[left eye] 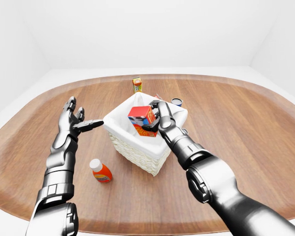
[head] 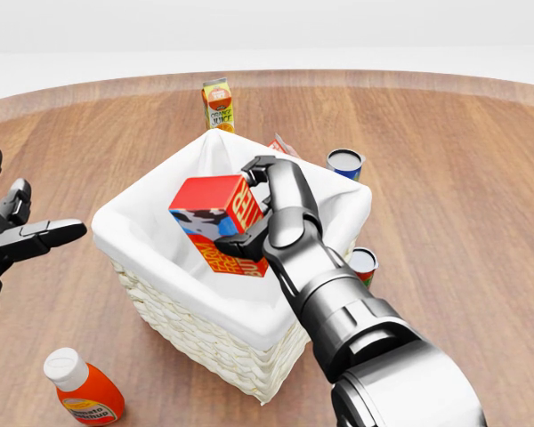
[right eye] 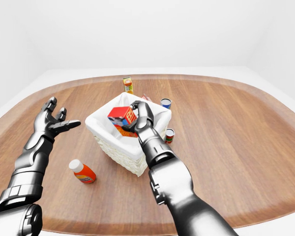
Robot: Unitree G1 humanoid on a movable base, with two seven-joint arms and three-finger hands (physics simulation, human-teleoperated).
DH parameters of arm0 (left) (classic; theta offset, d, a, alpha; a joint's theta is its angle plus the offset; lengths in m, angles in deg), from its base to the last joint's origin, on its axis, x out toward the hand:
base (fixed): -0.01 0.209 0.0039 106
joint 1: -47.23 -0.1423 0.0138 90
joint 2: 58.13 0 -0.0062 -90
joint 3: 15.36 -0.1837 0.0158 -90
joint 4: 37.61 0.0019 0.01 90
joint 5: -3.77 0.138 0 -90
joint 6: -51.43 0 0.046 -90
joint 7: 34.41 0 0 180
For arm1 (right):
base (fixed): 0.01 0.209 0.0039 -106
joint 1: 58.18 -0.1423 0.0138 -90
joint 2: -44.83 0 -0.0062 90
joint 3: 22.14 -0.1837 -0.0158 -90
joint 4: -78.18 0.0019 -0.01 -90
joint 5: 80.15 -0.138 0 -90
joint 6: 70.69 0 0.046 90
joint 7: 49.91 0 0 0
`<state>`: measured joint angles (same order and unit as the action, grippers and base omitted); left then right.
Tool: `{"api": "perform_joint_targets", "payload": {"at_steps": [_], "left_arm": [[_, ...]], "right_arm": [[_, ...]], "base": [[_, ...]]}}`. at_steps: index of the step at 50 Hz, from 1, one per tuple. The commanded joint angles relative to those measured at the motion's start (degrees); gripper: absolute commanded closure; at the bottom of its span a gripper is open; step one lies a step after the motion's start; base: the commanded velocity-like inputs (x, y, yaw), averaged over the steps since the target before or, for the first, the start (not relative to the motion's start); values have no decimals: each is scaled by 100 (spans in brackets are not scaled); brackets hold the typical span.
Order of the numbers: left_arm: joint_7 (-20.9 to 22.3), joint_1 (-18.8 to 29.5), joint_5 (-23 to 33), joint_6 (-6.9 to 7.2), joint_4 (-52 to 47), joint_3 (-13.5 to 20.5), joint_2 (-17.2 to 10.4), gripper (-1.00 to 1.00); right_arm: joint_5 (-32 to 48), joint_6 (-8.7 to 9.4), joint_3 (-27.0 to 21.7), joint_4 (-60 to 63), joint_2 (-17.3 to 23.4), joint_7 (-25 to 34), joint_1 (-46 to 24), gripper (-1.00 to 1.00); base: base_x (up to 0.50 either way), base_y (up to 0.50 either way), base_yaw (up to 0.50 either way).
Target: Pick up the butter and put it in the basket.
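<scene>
In the left-eye view the red, cow-printed butter carton (left eye: 142, 118) hangs tilted over the open mouth of the white cloth-lined wicker basket (left eye: 132, 147), pinched by the right hand (left eye: 155, 120); I judge the main risk is release from this tilt, so the carton could catch the liner's rim and tip out onto the wooden table (left eye: 246, 142). In the head view the right fingers (head: 249, 242) are closed around the carton, one across the middle of its printed side and one over its top corner, and an early let-go might drop it skew. The left hand (head: 18, 233) is spread wide, holding nothing, apart from the basket. The right-eye view shows that open left hand well clear, so no bump seems likely.
</scene>
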<state>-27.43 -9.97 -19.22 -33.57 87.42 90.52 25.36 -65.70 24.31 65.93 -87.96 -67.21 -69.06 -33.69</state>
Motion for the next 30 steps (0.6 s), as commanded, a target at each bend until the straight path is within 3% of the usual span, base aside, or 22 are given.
{"api": "perform_joint_targets", "payload": {"at_steps": [1,5,6,7,8,10,11,30], "left_arm": [[1,-12,-23,0,34,3,-18,-100],[9,-17,-25,0,49,7,-22,-100],[13,-20,-28,0,52,9,-23,-100],[14,-20,-28,0,53,9,-23,-100],[15,-14,-31,0,66,12,-26,-100],[14,-8,-32,0,78,11,-27,-100],[14,-9,-33,0,78,10,-26,-100],[-2,-14,-51,0,33,8,-21,-100]], "right_arm": [[-33,0,-144,125,-21,-135,-69,100],[-6,0,-138,128,-31,-182,-57,99],[-8,0,-143,131,-35,-189,-54,40],[-8,0,-143,130,-35,-189,-54,40],[-12,0,-149,127,-33,-189,-55,-27],[-19,0,-156,129,-29,-193,-57,-89],[-22,0,-159,129,-27,-190,-58,-100],[-53,0,-116,200,-66,-163,-55,-100]], "base": [[0,0,0],[0,0,0],[0,0,0],[0,0,0],[0,0,0],[0,0,0],[0,0,0],[0,0,0]]}}
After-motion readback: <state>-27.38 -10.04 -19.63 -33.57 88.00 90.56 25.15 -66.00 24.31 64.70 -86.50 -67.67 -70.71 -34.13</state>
